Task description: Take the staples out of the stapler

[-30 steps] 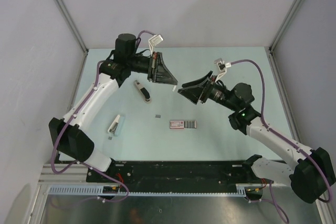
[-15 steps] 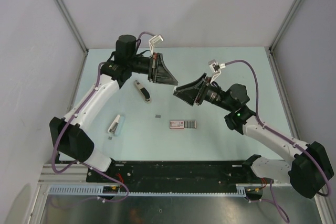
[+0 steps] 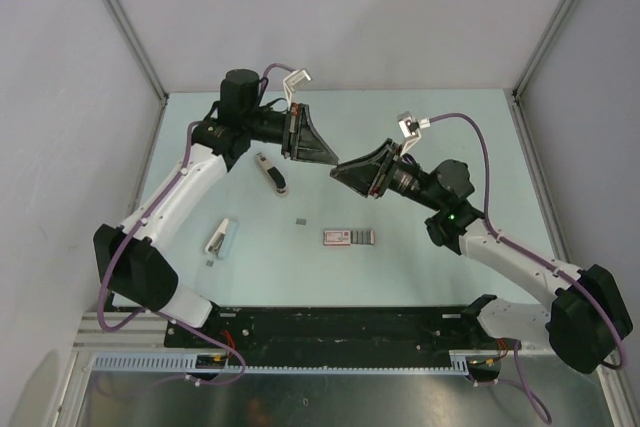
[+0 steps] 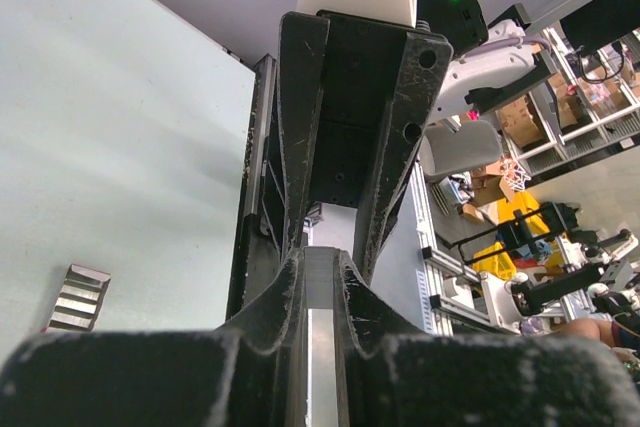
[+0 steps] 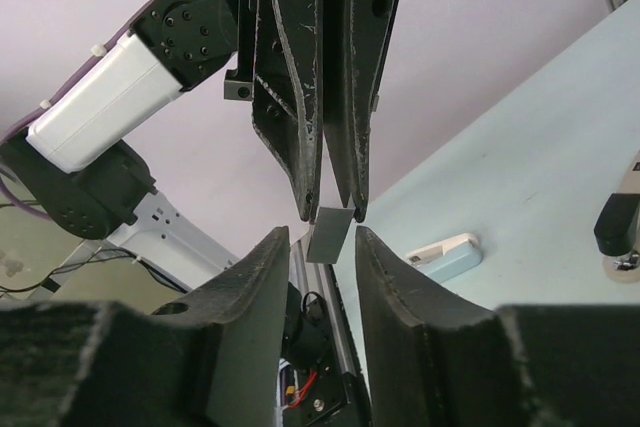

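Note:
A pack of staples (image 3: 350, 237), a small flat pinkish-red and white thing with a grey end, lies on the table below both grippers. My left gripper (image 3: 331, 160) is raised above the table and shut on a small flat grey strip of staples (image 4: 322, 282), which also shows in the right wrist view (image 5: 331, 231). My right gripper (image 3: 339, 171) faces it tip to tip and is open. Its fingers (image 5: 262, 277) stand either side of the strip's free end without touching it. The left gripper's fingertips (image 5: 310, 197) hang down into the right wrist view.
A white and light-blue stapler (image 3: 221, 237) lies at the left, also in the right wrist view (image 5: 447, 252). A dark and white oblong thing (image 3: 271, 173) lies under the left arm. A small grey bit (image 3: 302, 220) lies mid-table. A grey ribbed piece (image 4: 77, 299) is on the table.
My right gripper has moved left towards the left gripper, and its open fingers now reach the strip. The left gripper has held still with the strip.

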